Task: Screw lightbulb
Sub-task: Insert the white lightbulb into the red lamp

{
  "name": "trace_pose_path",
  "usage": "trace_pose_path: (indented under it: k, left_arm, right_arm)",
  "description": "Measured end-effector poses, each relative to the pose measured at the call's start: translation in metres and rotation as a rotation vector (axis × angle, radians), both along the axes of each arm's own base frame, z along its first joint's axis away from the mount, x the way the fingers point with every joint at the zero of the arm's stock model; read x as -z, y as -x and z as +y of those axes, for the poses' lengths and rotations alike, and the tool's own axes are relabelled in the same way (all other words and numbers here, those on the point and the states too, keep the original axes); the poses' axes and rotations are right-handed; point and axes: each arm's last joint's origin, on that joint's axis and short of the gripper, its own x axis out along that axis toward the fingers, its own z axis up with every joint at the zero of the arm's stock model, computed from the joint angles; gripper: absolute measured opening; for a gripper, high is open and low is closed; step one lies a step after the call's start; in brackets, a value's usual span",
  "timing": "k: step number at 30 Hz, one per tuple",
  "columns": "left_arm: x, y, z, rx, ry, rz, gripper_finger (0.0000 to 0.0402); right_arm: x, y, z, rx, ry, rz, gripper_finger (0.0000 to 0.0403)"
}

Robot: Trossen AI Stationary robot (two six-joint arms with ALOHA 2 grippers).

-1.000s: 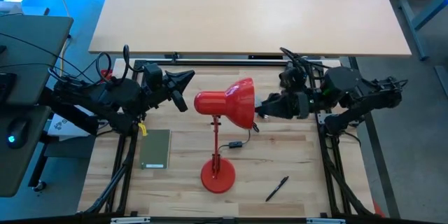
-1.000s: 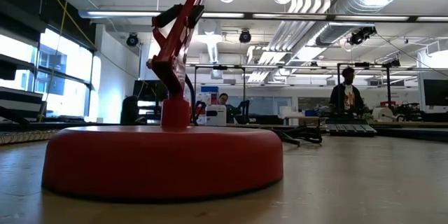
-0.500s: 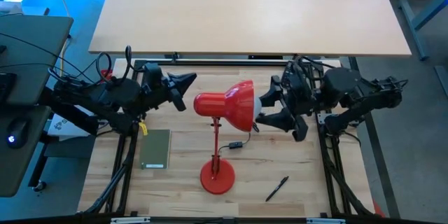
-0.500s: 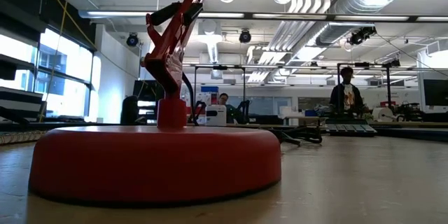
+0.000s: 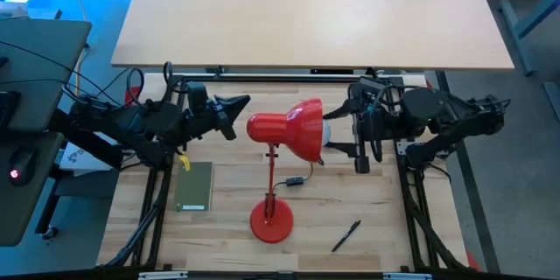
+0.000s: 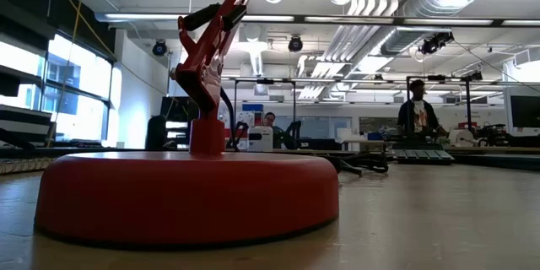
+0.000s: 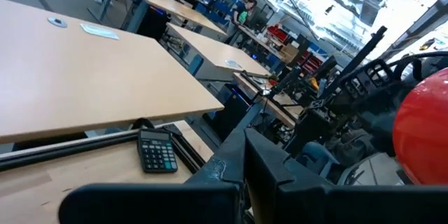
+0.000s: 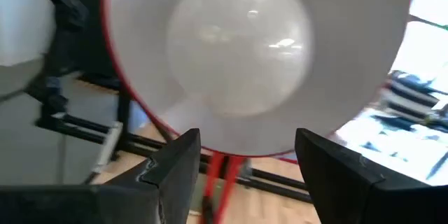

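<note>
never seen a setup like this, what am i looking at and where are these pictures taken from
Two dark robot arms work at a wooden table. One picture looks straight down, one sits at table height, and two come from cameras on the wrists. On the table stand a red lamp, a green pad and a pen. The right gripper sits at the shade's mouth, fingers open either side of the lightbulb inside, not holding it. The left gripper waits, shut, behind the shade. The low view mostly shows the lamp's base.
</note>
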Motion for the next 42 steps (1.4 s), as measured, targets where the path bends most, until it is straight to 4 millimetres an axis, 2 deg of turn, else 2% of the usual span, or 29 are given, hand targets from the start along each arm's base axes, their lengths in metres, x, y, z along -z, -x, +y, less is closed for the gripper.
trace_pose_path:
  k: [10, 15, 18, 22, 25, 29, 33, 36, 39, 42]
  left_arm:
    - [0.002, -0.003, -0.001, 0.003, -0.015, 0.016, 0.0000]
    - [0.001, -0.002, 0.000, -0.009, -0.035, 0.028, 0.0000]
    - [0.001, -0.002, 0.000, -0.014, -0.037, 0.029, 0.0000]
    - [0.000, 0.001, 0.000, -0.011, -0.074, 0.050, 0.0000]
    - [-0.004, 0.008, -0.001, 0.001, -0.119, 0.067, 0.0000]
    - [-0.011, 0.022, -0.003, 0.032, -0.191, 0.089, 0.0000]
    - [-0.021, 0.041, -0.005, 0.069, -0.209, 0.063, 0.0000]
    - [-0.026, 0.052, -0.007, 0.097, -0.199, 0.033, 0.0000]
    - [-0.028, 0.059, -0.010, 0.109, -0.193, 0.022, 0.0000]
    - [-0.026, 0.062, -0.014, 0.112, -0.196, 0.040, 0.0000]
  right_arm:
    - [-0.001, 0.011, -0.005, 0.046, 0.075, 0.025, 0.0226]
    - [-0.005, 0.031, -0.011, 0.056, 0.087, 0.047, 0.0227]
    - [-0.007, 0.045, -0.016, 0.060, 0.044, 0.057, 0.0227]
    - [-0.015, 0.064, -0.021, 0.051, -0.116, 0.027, 0.0227]
    - [-0.020, 0.075, -0.023, 0.002, -0.163, -0.001, 0.0227]
    - [-0.029, 0.085, -0.021, -0.175, -0.183, -0.060, 0.0227]
    - [-0.037, 0.087, -0.018, -0.284, -0.271, -0.120, 0.0229]
    - [-0.037, 0.084, -0.017, -0.274, -0.316, -0.107, 0.0238]
    - [-0.035, 0.081, -0.012, -0.288, -0.262, -0.084, 0.0257]
    - [-0.040, 0.079, -0.005, -0.263, -0.127, -0.046, 0.0281]
